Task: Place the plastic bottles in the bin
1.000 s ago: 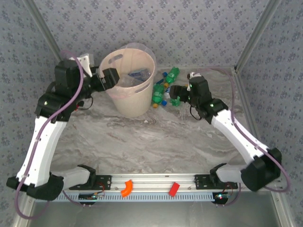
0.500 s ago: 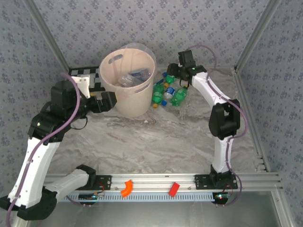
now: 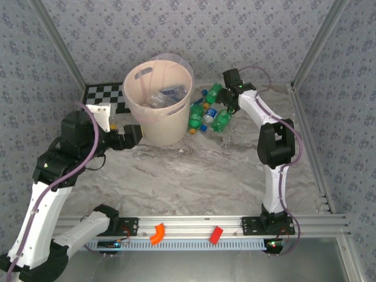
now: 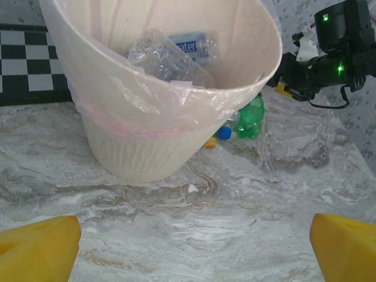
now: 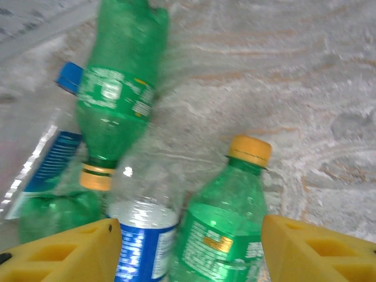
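Green ribbed plastic bottles [image 5: 114, 100] lie on veined marble table [image 5: 329, 76]

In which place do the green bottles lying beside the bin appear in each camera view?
Top external: the green bottles lie on the marbled table just right of the bin.
Left wrist: the green bottles peek out from behind the bin's right side.
Right wrist: the green bottles lie close up, left and centre.
Shared landmark: the marbled table.

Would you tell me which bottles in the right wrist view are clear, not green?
The clear bottle with the blue label, bottom centre, and the blue-capped one at the left; the others are green.
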Robot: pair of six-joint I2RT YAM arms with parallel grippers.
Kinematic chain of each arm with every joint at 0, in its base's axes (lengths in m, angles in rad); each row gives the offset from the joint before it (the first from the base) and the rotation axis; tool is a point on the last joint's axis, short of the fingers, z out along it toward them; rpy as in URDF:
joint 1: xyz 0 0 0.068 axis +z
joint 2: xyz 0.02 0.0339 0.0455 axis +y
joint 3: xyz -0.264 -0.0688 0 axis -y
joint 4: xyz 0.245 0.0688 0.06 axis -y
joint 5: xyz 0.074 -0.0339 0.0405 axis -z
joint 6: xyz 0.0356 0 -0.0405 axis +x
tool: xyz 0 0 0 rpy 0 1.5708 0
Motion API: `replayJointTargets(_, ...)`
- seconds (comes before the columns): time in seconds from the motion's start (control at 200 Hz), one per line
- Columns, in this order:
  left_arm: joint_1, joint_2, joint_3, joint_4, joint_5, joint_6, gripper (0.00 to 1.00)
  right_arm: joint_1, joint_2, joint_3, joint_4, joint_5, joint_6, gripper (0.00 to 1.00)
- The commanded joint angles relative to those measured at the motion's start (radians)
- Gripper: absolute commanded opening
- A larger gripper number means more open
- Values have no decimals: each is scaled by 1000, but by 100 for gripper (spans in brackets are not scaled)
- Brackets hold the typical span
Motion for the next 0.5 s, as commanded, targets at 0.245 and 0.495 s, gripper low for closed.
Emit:
replayJointTargets(0.245, -5, 14, 19, 0, 1, 11, 100, -11, 9, -115, 73, -23, 40, 67)
replayJointTargets(0.495, -6, 18, 45, -24, 2, -7, 100, -9, 52, -140, 103, -76, 46, 71)
